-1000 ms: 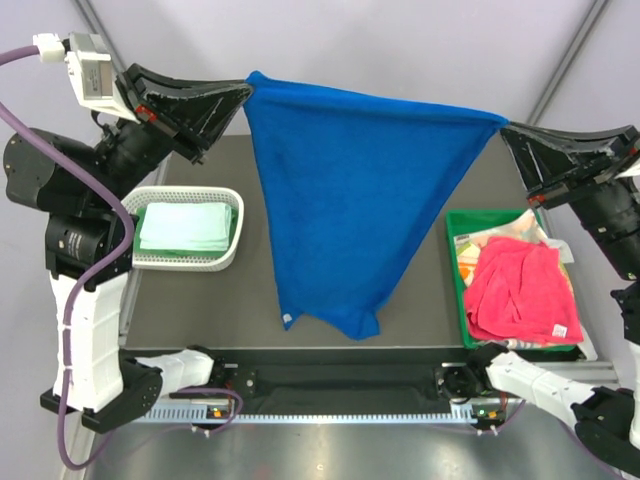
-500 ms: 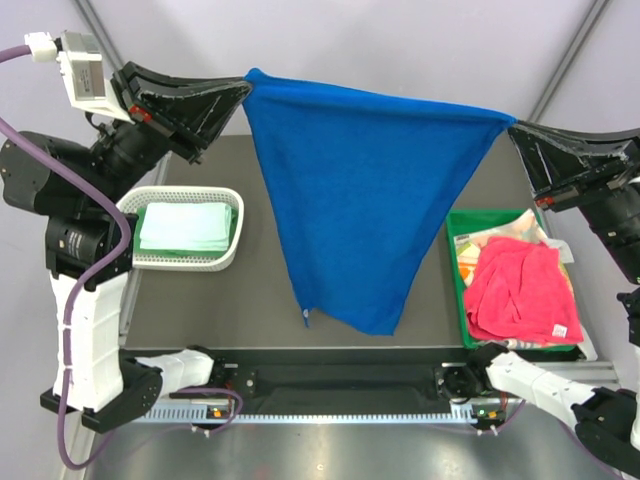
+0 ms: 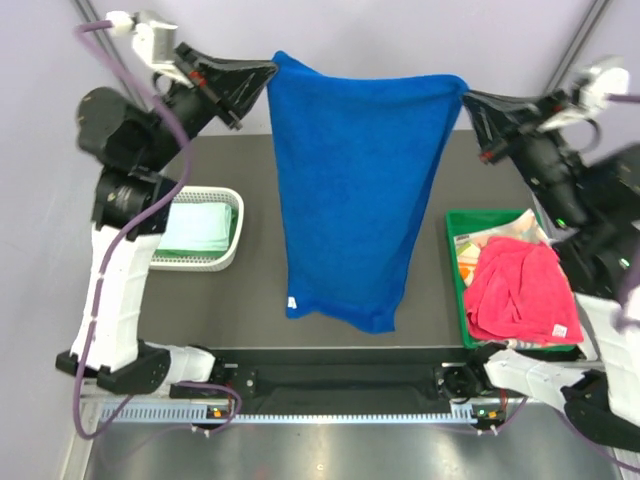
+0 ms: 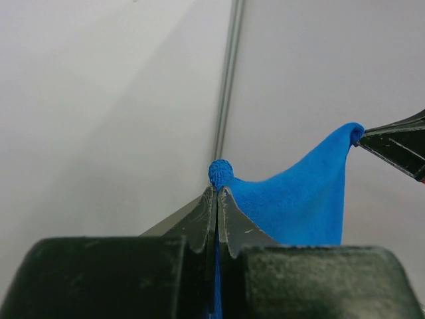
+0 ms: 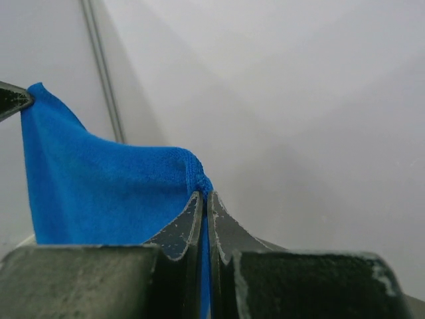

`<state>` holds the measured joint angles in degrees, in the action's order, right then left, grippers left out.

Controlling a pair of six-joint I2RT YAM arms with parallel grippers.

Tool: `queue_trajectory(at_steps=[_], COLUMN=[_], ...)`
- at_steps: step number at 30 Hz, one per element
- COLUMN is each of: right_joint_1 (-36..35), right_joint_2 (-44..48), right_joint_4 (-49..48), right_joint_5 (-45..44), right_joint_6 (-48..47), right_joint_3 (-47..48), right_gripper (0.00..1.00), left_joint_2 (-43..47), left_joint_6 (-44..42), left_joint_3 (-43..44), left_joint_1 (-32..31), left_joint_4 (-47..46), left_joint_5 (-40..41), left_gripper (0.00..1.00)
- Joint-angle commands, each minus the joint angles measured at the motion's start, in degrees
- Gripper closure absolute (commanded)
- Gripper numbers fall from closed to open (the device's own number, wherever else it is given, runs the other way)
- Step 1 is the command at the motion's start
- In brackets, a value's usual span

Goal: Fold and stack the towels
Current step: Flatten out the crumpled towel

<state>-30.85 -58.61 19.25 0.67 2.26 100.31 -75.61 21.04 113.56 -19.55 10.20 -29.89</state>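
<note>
A royal blue towel [image 3: 355,190] hangs spread in the air above the dark table [image 3: 250,300], its lower edge near the table's front. My left gripper [image 3: 272,68] is shut on its top left corner [image 4: 221,174]. My right gripper [image 3: 466,94] is shut on its top right corner [image 5: 198,174]. A folded pale mint-white towel [image 3: 198,228] lies in the white mesh basket [image 3: 232,255] at the left. A crumpled pink/red towel [image 3: 518,292] lies in the green plastic bin [image 3: 459,300] at the right.
Under the pink/red towel a lighter patterned cloth [image 3: 500,235] shows in the bin. The arm bases and a black rail [image 3: 340,380] run along the table's near edge. Grey wall and metal poles stand behind.
Both grippers moved inward and slightly downward, closer together. The blue towel now hangs less stretched but still narrows toward the bottom, its bottom edge uneven.
</note>
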Motion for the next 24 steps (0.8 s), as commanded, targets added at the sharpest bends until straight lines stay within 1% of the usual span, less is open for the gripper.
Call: queue_trajectory(at_steps=[1,3,7,8,10,11,13,14,17,22,24], right_joint_1=[4.72,8.07,15.97,16.87,19.06,19.6,20.91,21.27,22.94,24.52,24.61], right_joint_2=[-5.71,-9.66,-17.66,-20.99,-24.43,-28.19,-31.9,-35.31,-41.12,-49.75,-52.91], right_joint_4=[-7.63,-11.4,-17.83,-18.8,-21.87,-22.66,-23.29,-23.9,-26.0,-26.45,-26.54], right_joint_5=[-0.93,4.31,9.26,9.96,11.98,12.6,13.83,14.18,15.06,15.77,15.77], right_joint_6=[-0.95,0.98,6.77,7.57,9.15,9.77,10.65,10.92,12.24,13.47,13.82], right_joint_3=[-2.22,-2.75,-3.02,-2.76,-1.1,-0.21,2.41,3.13,4.71,9.97,10.6], right_gripper=[1.0,1.0,1.0,1.0,1.0,1.0,1.0,1.0,1.0,1.0,1.0], left_joint_2=[-4.27,-7.96,-15.42,-18.83,-22.54,-26.21,-29.92,-33.42,-39.93,-48.03,-50.23], left_joint_6=[-2.58,-2.49,-0.39,0.75,1.37,1.72,2.95,3.39,3.75,2.17,2.16], left_joint_3=[-1.32,-1.5,-1.24,-0.54,0.95,2.44,3.68,4.3,6.32,8.25,9.22], left_joint_1=[1.18,1.88,5.39,6.01,7.24,7.68,8.91,9.35,10.32,10.5,10.5], left_joint_4=[-4.3,-7.19,-13.95,-14.93,-16.78,-17.31,-18.45,-19.59,-21.09,-22.24,-22.33], left_joint_5=[3.7,3.96,3.26,3.08,2.56,2.56,2.03,1.68,1.59,4.05,4.23], left_gripper=[1.0,1.0,1.0,1.0,1.0,1.0,1.0,1.0,1.0,1.0,1.0])
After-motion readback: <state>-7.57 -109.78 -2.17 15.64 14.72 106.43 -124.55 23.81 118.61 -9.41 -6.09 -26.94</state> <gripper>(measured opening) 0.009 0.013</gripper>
